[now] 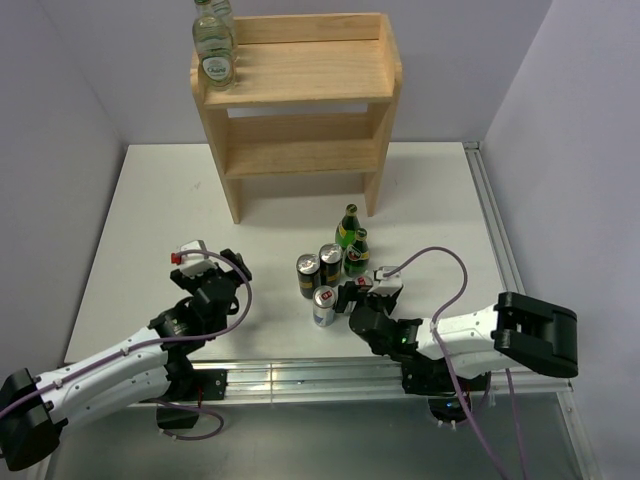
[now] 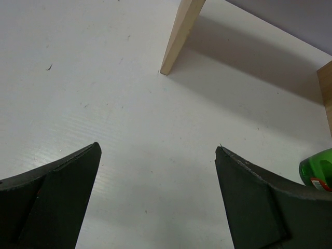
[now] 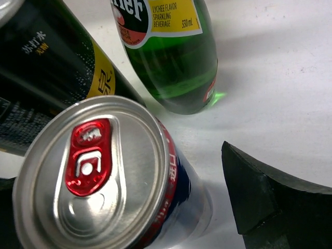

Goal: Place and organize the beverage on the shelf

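The wooden shelf (image 1: 300, 75) stands at the back, with two pale glass bottles (image 1: 213, 42) on the left of its top tier. On the table stand two green bottles (image 1: 353, 240), two black-and-gold cans (image 1: 319, 268) and two silver-and-blue cans (image 1: 324, 305). My right gripper (image 1: 349, 296) is open, low beside a silver can. In the right wrist view the gripper (image 3: 116, 166) has that can (image 3: 98, 171), with its red tab, between the jaws; whether they touch it is unclear. A black-and-gold can (image 3: 52, 67) and a green bottle (image 3: 171, 62) stand just behind. My left gripper (image 1: 238, 268) is open and empty.
In the left wrist view the open gripper (image 2: 158, 148) looks over bare white table toward a shelf leg (image 2: 179, 36), with a green bottle (image 2: 319, 168) at the right edge. A metal rail (image 1: 300, 375) runs along the near table edge. Grey walls close in on both sides.
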You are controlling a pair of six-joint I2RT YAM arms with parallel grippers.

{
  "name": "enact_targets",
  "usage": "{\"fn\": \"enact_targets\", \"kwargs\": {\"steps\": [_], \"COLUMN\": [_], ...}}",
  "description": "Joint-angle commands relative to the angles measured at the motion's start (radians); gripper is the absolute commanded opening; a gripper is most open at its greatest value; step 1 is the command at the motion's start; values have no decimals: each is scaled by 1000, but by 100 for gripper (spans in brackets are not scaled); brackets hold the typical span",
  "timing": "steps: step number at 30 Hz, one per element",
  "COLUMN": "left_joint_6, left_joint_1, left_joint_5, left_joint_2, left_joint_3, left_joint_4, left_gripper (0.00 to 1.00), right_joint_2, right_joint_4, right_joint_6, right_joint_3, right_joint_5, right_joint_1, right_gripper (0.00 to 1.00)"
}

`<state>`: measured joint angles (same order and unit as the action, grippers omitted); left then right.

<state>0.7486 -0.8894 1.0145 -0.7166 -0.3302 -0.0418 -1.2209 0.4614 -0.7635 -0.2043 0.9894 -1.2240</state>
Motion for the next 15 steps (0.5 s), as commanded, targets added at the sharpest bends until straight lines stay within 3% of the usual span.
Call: {"fn": "enact_targets", "kwargs": {"steps": [1,3,6,8,9,12,15], "left_joint_6": [-17,-18,-23,-28,-29,-31,-32], "left_joint_1": [9,12,20,24,27,35,41], "left_joint_5": [1,-5,-13,-20,-25,-31,-39], "left_joint_2": [-6,-3,6,9,9,0,-10], "left_joint_3": [-12,-9,-3,-1,-3,-4,-9], "left_joint_4": [60,65,69,74,76,77,76], "left_gripper": [99,99,99,99,99,99,99], "right_joint_2": [-49,-71,-118,-137,-147,-132,-2], "right_joint_4": [94,111,137,178,174,100,-16], "right_joint_6": [29,35,35,64,59,38,21], "right_joint_3": [-12,-12,-10,-10,-20,-46,-78], "right_joint_5": [71,89,101,91,101,100,97], "right_joint_1": [6,4,14,27,32,46,40], "right_gripper": [97,92,71,28,1,0,0]}}
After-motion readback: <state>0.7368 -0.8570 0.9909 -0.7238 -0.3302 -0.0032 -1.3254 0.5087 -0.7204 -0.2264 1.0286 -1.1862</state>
